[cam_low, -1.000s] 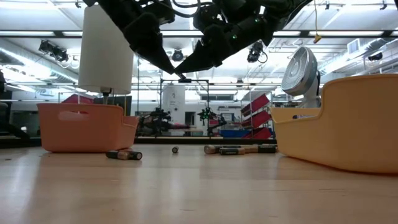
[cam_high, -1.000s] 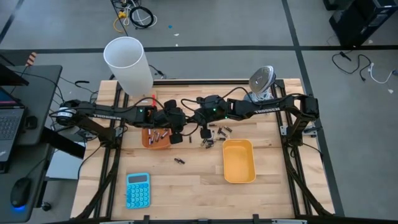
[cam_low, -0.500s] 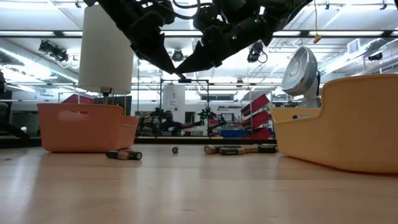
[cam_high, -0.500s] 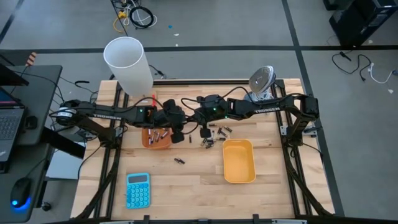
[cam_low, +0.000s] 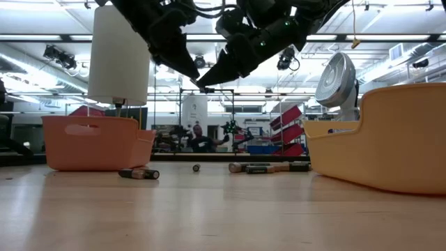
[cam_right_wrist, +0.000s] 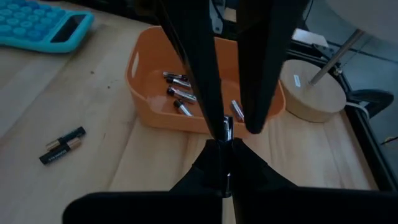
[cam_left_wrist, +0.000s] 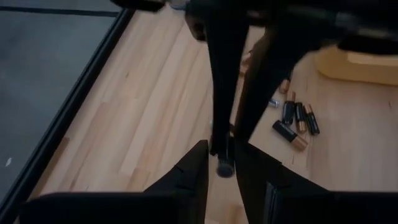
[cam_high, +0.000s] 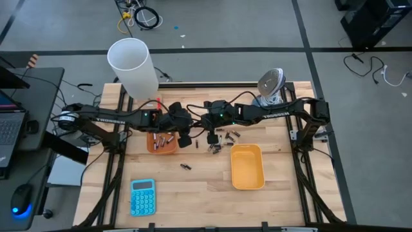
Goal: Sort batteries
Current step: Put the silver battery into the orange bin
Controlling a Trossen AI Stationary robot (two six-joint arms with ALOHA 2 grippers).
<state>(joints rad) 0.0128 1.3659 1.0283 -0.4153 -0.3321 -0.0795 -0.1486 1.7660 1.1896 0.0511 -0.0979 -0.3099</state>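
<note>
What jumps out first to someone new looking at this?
The two grippers meeting tip to tip above mid-table: the right gripper is shut on a small battery, and the left gripper brackets the same cell in a handover. Next, the orange tray holding several batteries on the left, and the yellow tray on the right, with loose batteries between them.

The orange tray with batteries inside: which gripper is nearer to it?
Left. The left gripper hangs just beside the orange tray, at its edge facing the yellow tray. The right gripper sits slightly farther toward the table's middle.
</note>
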